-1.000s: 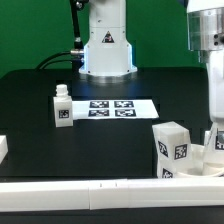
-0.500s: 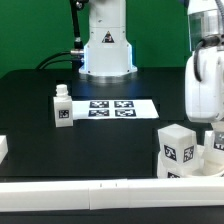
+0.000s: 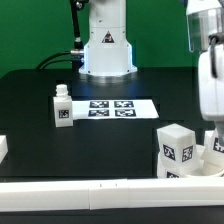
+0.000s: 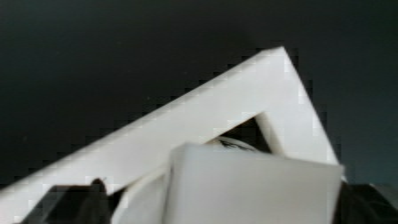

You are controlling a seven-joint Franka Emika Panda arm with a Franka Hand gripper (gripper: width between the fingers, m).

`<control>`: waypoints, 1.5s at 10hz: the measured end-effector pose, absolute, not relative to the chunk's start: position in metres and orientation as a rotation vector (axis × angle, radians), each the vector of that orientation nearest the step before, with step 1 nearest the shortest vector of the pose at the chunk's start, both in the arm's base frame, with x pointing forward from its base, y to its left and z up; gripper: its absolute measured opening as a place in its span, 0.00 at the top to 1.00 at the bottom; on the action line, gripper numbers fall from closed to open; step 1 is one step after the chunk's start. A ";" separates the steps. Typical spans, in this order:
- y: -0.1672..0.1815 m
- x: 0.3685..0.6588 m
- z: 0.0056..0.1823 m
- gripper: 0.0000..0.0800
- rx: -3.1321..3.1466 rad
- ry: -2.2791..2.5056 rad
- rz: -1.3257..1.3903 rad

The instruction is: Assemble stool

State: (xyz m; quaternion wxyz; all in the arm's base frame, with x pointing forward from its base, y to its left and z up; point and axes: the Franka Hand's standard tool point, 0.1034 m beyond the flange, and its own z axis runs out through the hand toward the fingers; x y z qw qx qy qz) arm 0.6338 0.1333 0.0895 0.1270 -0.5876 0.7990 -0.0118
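One white tagged stool leg [image 3: 62, 108] stands upright just off the marker board's edge toward the exterior view's left. A larger leg [image 3: 172, 148] stands at the front right. Another leg [image 3: 214, 150] stands beside it, right under my hand. A low white part [image 3: 192, 172] at their foot is mostly hidden. My gripper [image 3: 214, 130] hangs over that right leg. In the wrist view the gripper [image 4: 222, 205] straddles the leg's block [image 4: 258, 185]. The dark fingers [image 4: 80, 200] stand wide on either side, with a gap showing on one side. The jaws look open.
The marker board [image 3: 110, 108] lies mid-table. The robot base [image 3: 107, 45] stands at the back. A long white border bar [image 3: 90, 192] runs along the front, with a short piece [image 3: 3, 148] at the left. The bars' corner [image 4: 214, 110] shows in the wrist view.
My hand swung toward the exterior view's left over the right-hand legs, then came partly back to the right. The front-right leg has turned and shifted slightly right; the left leg and the marker board have not moved.
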 end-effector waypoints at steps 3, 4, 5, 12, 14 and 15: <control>0.132 0.635 0.107 0.19 -2.201 1.896 -0.081; 0.131 0.635 0.106 0.19 -2.260 1.834 -0.096; 0.130 0.635 0.106 0.19 -2.397 1.691 -0.126; 0.127 0.635 0.108 0.19 -3.001 0.548 -0.244; 0.125 0.636 0.107 0.19 -3.118 0.081 -0.265; 0.132 0.636 0.105 0.19 -3.142 -0.170 -0.248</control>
